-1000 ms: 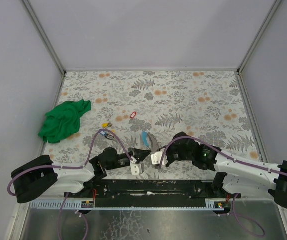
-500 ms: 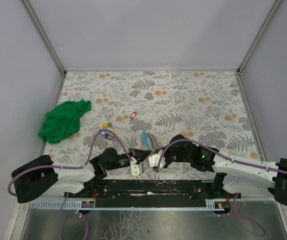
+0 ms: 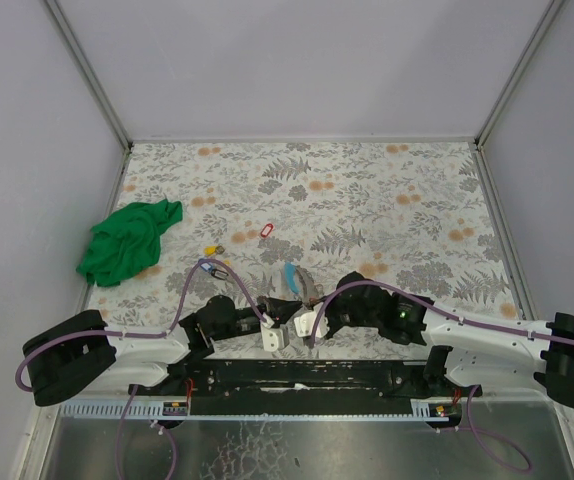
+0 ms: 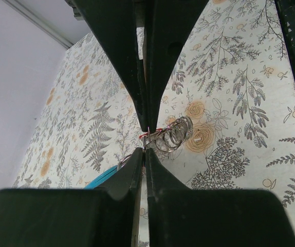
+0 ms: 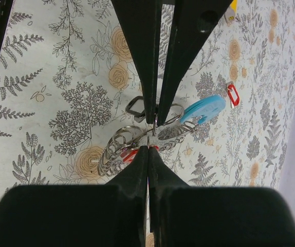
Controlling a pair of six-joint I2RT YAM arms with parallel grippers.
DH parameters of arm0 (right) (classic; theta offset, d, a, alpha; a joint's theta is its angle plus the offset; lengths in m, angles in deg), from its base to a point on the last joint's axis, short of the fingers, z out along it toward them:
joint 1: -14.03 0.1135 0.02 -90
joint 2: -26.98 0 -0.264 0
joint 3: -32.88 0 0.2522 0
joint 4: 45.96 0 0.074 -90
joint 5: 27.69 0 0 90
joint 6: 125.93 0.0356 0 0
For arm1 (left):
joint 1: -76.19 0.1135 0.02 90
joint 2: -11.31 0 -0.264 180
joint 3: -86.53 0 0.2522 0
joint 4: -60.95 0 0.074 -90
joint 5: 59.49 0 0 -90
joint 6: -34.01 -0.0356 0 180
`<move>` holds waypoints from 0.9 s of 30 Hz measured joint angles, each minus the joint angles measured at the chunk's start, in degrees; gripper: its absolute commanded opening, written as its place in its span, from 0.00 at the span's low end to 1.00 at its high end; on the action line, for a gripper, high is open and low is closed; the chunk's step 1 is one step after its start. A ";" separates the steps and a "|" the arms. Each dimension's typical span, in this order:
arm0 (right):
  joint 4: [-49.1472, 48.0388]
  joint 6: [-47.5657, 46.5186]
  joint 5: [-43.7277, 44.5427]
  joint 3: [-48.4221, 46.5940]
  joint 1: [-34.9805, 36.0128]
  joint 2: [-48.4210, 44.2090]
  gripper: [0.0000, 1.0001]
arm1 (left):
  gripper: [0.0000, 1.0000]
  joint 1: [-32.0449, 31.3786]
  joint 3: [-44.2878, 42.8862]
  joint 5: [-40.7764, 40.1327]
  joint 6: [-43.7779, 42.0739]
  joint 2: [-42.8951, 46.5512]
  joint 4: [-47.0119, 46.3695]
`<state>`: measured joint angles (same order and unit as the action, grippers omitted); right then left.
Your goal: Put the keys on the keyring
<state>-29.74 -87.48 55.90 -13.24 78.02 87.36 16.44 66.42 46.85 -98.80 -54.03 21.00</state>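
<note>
Your left arm (image 3: 152,350) and right arm (image 3: 472,352) match: white shells between chunky black joints, with a purple cable (image 3: 185,295) along each. There's a tiny green light (image 3: 404,313) on the right one. Left gripper (image 4: 145,146) and right gripper (image 5: 150,140) have matte black wedge fingers tapering thin, and one finger on each has a small round hole.

1. The cloth (image 3: 127,242) is laid by the table's (image 3: 407,180) left edge.
2. Keys (image 3: 265,231) are scattered right of it.
3. The keyring (image 3: 289,274) is held up between both grippers, nearer, before those keys.
</note>
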 measured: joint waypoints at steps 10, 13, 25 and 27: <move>-0.24 0.09 1.33 0.00 0.52 0.00 0.00 | 0.00 -0.02 0.00 0.26 0.02 0.00 0.00; -0.24 0.13 1.60 0.00 0.52 0.00 0.00 | 0.00 -0.02 0.00 0.26 0.00 0.00 0.00; -0.26 0.61 2.34 0.00 0.59 0.00 0.00 | 0.00 -0.17 0.00 0.31 0.00 -0.26 -0.02; -0.24 0.74 2.25 0.00 0.63 0.00 0.00 | 0.00 -0.22 0.00 0.31 0.00 -0.33 -0.02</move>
<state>-29.98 -86.73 58.15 -13.24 78.65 87.36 16.23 66.42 47.15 -98.80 -54.36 20.98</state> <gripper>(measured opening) 0.011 0.010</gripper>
